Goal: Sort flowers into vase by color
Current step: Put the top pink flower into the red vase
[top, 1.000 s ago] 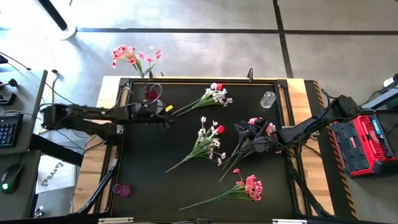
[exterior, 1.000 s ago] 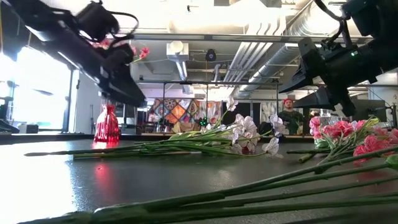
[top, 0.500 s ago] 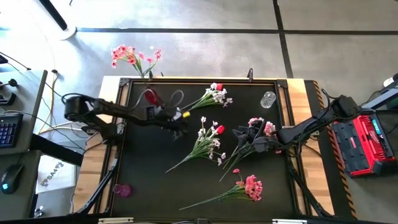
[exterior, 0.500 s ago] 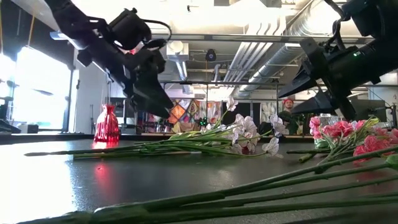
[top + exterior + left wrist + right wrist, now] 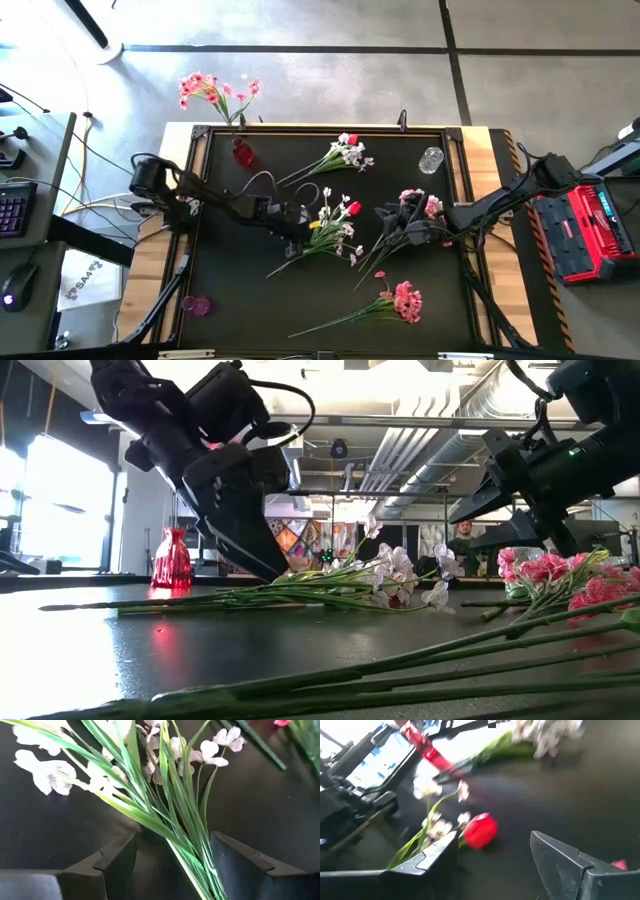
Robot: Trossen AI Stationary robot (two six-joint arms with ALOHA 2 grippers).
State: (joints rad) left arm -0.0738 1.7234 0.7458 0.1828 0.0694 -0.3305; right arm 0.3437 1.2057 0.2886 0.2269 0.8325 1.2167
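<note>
My left gripper is spread, straddling the white spray stems mid-worktop. Right gripper spread, hovering over pink spray.

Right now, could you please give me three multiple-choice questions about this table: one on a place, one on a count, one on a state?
1. Where does the red vase stand?
A. far left corner of the mat
B. middle of the mat
C. beside the right arm

2. How many flower sprays lie flat on the mat?
A. two
B. four
C. six

3. How are the left gripper's fingers?
A. shut on nothing
B. open around the white spray's stems
C. holding the vase

Answers:
1 A, the high view shows it there.
2 B, the high view shows four.
3 B, the left wrist view shows stems between the spread fingers.
</note>
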